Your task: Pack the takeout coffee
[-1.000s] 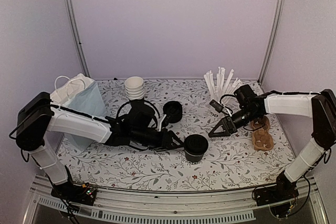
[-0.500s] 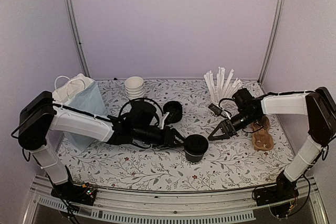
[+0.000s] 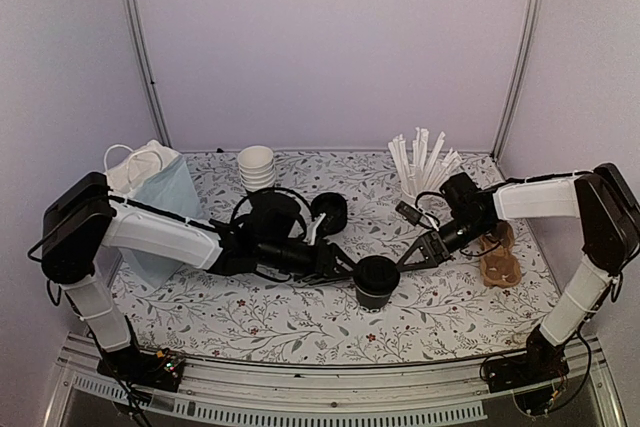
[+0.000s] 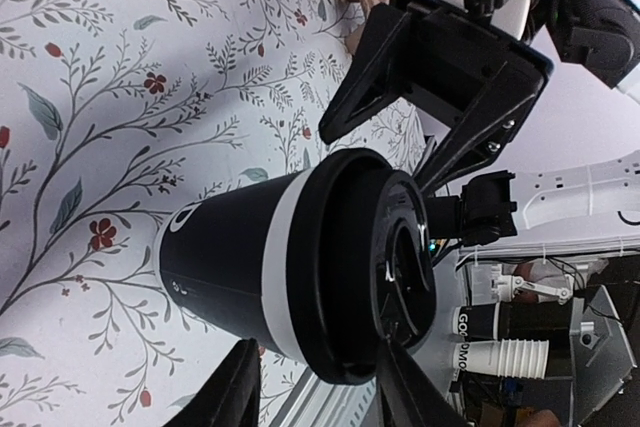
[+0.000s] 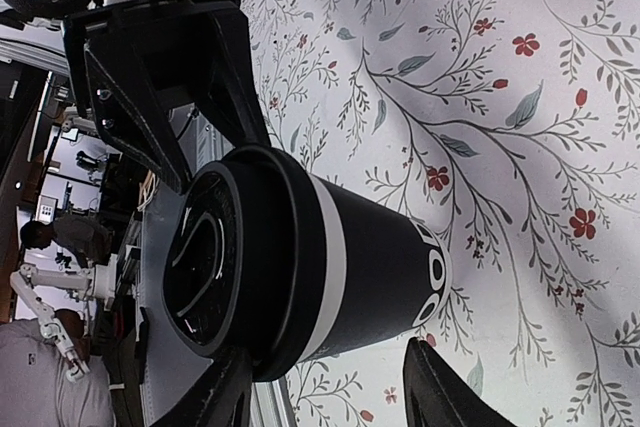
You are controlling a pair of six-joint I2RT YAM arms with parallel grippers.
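Note:
The takeout coffee (image 3: 377,282) is a black paper cup with a whitish band under its black lid, standing on the floral table near the front middle. It also shows in the left wrist view (image 4: 270,267) and the right wrist view (image 5: 350,267). My left gripper (image 3: 345,269) is open just left of the cup. In its wrist view (image 4: 318,402) a fingertip is against the cup's lid. My right gripper (image 3: 408,258) is open just right of the cup. In its wrist view (image 5: 335,399) a fingertip is against the cup's lid.
A white and blue paper bag (image 3: 150,192) stands at the left. A stack of whitish cups (image 3: 256,166) and a black lid stack (image 3: 329,212) sit behind the left arm. A cup of wrapped straws (image 3: 420,162) and a brown cardboard carrier (image 3: 498,252) are at the right.
My right gripper has moved left and down toward the cup. My left gripper has slid right toward it. The cup has shifted slightly right.

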